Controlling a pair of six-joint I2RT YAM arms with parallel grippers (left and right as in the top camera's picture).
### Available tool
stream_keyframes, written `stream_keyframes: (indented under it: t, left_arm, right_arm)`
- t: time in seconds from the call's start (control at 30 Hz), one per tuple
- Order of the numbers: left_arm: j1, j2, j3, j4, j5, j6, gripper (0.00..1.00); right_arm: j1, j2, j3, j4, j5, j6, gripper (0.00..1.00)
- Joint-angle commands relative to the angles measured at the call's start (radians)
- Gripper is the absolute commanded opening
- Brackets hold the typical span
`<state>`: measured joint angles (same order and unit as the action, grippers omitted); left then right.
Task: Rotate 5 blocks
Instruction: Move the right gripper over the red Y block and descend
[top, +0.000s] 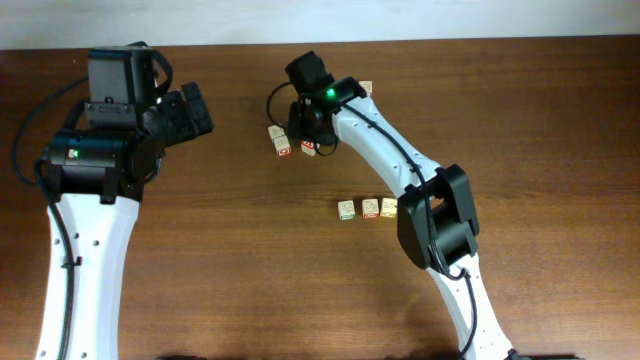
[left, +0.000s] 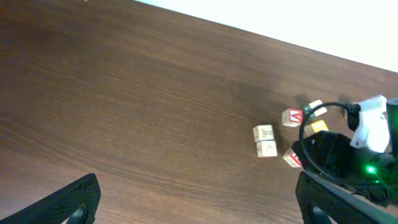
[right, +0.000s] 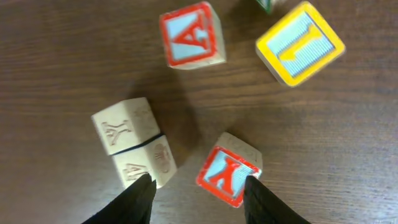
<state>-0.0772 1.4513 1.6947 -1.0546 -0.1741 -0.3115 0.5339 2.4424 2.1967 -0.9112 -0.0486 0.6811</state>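
Several wooden letter blocks lie in a cluster under my right gripper (top: 304, 132). In the right wrist view a red-bordered block (right: 227, 169) sits tilted on the table between my open fingers, close to the right fingertip (right: 264, 202) and with a gap on its left. Two pale blocks (right: 124, 126) (right: 144, 163) touch each other beside the left fingertip (right: 135, 200). Farther off lie a red A block (right: 189, 34) and a yellow-bordered block (right: 300, 43). My left gripper (top: 198, 108) hangs wide open over bare table to the left, holding nothing.
A row of three blocks (top: 368, 208) lies to the right of the cluster, beside the right arm's elbow (top: 440, 215). One more block (top: 366, 88) rests behind the right arm. The table's far edge (top: 450, 38) is close behind.
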Motion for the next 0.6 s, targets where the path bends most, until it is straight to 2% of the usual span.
stream_keyframes:
  t: [0.0, 0.57]
  left_arm:
    - [0.002, 0.020, 0.010, -0.001, -0.051, -0.011, 0.99]
    - [0.002, 0.048, 0.010, -0.002, -0.051, -0.010, 0.99]
  right_arm:
    - [0.005, 0.002, -0.040, 0.015, 0.051, 0.043, 0.48]
    - [0.015, 0.041, -0.061, 0.042, 0.069, 0.042, 0.48]
